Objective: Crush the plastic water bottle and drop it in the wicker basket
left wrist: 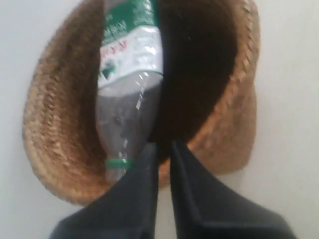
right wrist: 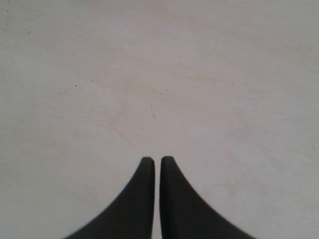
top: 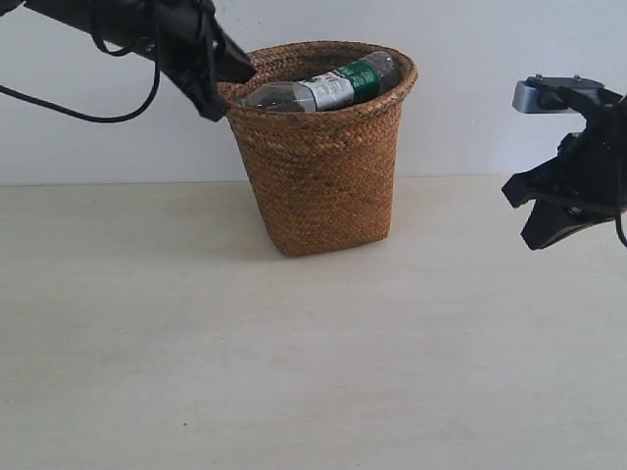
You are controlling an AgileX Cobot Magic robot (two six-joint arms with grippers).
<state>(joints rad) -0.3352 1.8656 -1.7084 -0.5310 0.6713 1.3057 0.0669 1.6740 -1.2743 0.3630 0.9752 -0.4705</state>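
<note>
The plastic water bottle (top: 323,86) lies slanted across the top of the wicker basket (top: 323,186), its base toward the far right rim and its neck toward the left rim. In the left wrist view the bottle (left wrist: 127,89) looks dented, with its green neck ring beside one finger. My left gripper (top: 231,86) hovers at the basket's left rim (left wrist: 55,129), shut with nothing between its fingers (left wrist: 163,147). My right gripper (top: 534,220) hangs far right above the table, shut and empty (right wrist: 157,160).
The basket stands at the back middle of a pale wooden table (top: 294,372), near a white wall. A black cable (top: 88,116) droops from the left arm. The right wrist view shows only bare tabletop (right wrist: 159,74).
</note>
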